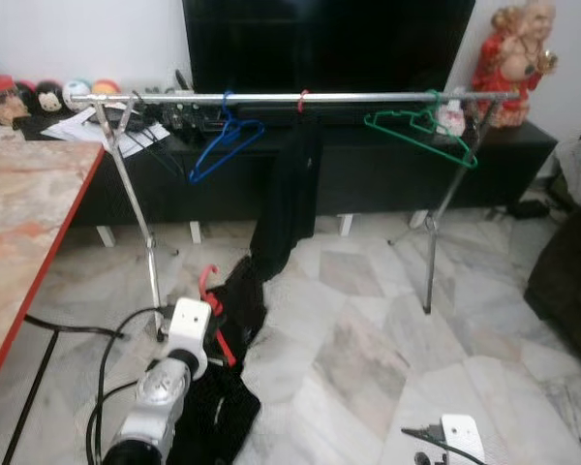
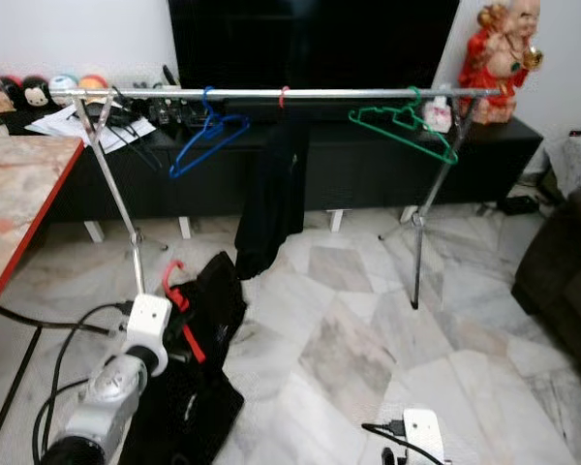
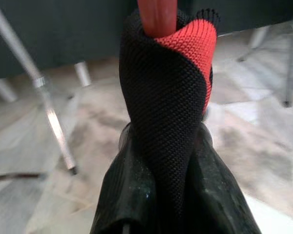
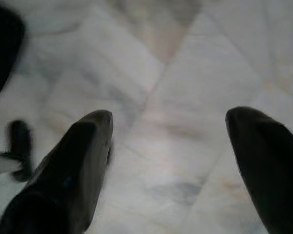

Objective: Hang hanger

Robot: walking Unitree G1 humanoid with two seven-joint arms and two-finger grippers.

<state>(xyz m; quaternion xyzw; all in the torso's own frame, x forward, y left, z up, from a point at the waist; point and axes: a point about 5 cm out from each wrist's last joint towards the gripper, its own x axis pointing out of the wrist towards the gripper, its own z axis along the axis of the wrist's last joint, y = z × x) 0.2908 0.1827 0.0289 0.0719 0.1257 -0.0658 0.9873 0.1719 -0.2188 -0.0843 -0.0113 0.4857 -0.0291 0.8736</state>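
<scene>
A red hanger [image 1: 209,288] carrying a black garment [image 1: 240,308] is low above the floor, in front of the rack's left leg. My left gripper [image 3: 173,209] is shut on it; in the left wrist view the black and red fabric [image 3: 166,97] bulges between the fingers [image 3: 119,195], with the red hanger stem [image 3: 157,14] above. The chrome rail [image 1: 368,97] holds a blue hanger [image 1: 223,145], a green hanger [image 1: 421,131] and another black garment [image 1: 286,203] on a red hook [image 1: 301,100]. My right gripper [image 4: 168,122] is open over bare floor, low at the right.
A marble-topped table with a red edge [image 1: 39,242] stands at the left. Black cables [image 1: 77,329] hang from my left wrist above the tiled floor. A dark TV cabinet [image 1: 387,165] is behind the rack, and a dark sofa [image 1: 571,271] at the right.
</scene>
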